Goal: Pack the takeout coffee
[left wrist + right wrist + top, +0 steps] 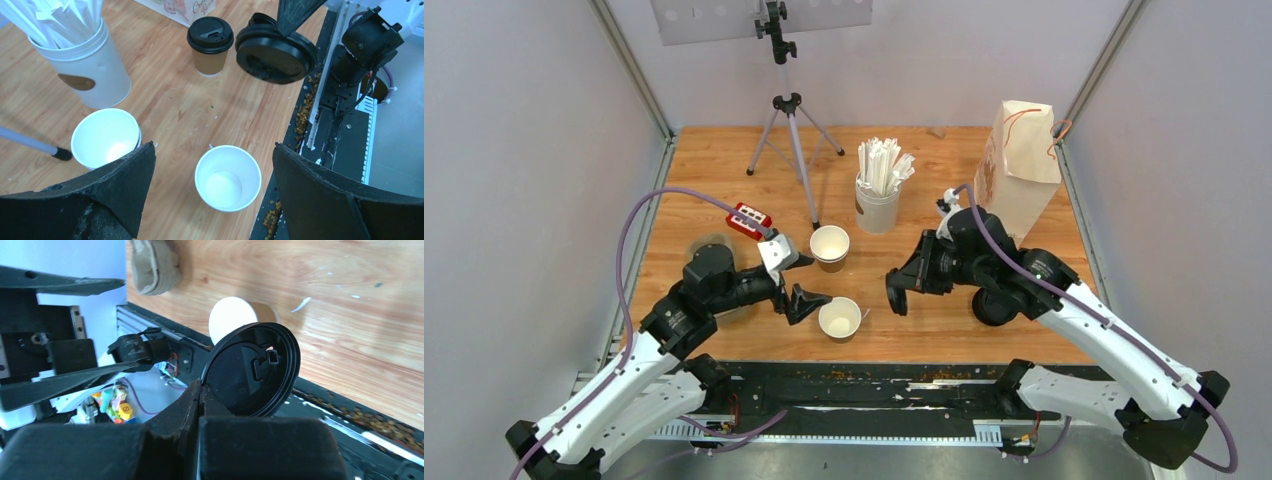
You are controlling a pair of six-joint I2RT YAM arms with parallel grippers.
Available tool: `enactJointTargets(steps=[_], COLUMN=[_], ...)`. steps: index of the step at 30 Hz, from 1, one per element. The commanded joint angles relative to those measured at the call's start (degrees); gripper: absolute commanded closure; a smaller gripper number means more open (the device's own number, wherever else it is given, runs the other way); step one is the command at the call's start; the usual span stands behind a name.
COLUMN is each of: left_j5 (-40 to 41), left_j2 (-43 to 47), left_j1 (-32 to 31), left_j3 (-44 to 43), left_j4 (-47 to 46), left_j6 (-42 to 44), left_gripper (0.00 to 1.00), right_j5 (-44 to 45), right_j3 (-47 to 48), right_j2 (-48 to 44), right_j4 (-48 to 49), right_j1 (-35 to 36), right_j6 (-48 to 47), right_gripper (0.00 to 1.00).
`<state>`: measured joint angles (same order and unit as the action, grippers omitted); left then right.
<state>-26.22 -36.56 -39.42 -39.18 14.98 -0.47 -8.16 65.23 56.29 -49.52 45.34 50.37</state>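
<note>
Coffee cups (839, 319), two without lids, stand in the middle of the counter (714, 170). The left hand (807, 281) sits just left of the nearer one, jaws spread and empty. The right hand (894, 292) is clamped on a black lid (250, 371). A lidded cup (210, 45) farther right shows plainly only from the left wrist.

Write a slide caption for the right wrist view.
Right gripper holds a black lid by its rim near an open cup.

The straws (47, 17) run off the left wrist view's top edge. A black lid (250, 371) hides part of an open cup (232, 315).
</note>
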Motion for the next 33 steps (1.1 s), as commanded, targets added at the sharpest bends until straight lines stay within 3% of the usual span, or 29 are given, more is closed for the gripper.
enactJointTargets(steps=[1,4,9,15,18,24,29,33], left_j5=[-3.1,-2.2,-0.2,-5.0,-2.1,8.6,20.3,25.7], left_j2=[-0.4,0.5,1.2,-1.2,-2.3,0.9,5.6,8.1], left_j1=[-0.2,-0.3,-0.3,-0.2,-0.3,-0.2,-0.2,-0.2], left_j3=[1.0,2.1,6.1,7.9,6.8,3.3,-0.9,-3.8], left_j4=[-5.5,-6.8,-17.1,-23.7,-20.0,-9.4,1.6,9.5], left_j6=[2.4,3.7,-2.1,-1.8,0.0,-1.0,-1.6,-0.8], left_gripper=[0.05,0.02,0.00,0.00,0.00,0.00,0.00,0.00], right_j5=[-2.4,-3.1,-3.8,-3.4,-1.5,11.3,16.9,20.6], right_j3=[-1.5,-1.3,0.1,0.0,1.2,0.1,-2.0,-5.4], right_j2=[1.2,2.4,3.9,5.1,6.7,10.1,13.1,14.8], right_j4=[9.8,12.7,16.5,19.5,17.0,5.8,0.4,-1.8], right_j1=[2.8,3.5,4.0,4.3,4.4,4.4,4.4,4.4], right_j6=[5.0,6.0,8.2,10.1,1.5,-11.1,-13.2,-9.7], right_gripper=[1.00,1.00,1.00,1.00,0.99,0.69,0.57,0.57])
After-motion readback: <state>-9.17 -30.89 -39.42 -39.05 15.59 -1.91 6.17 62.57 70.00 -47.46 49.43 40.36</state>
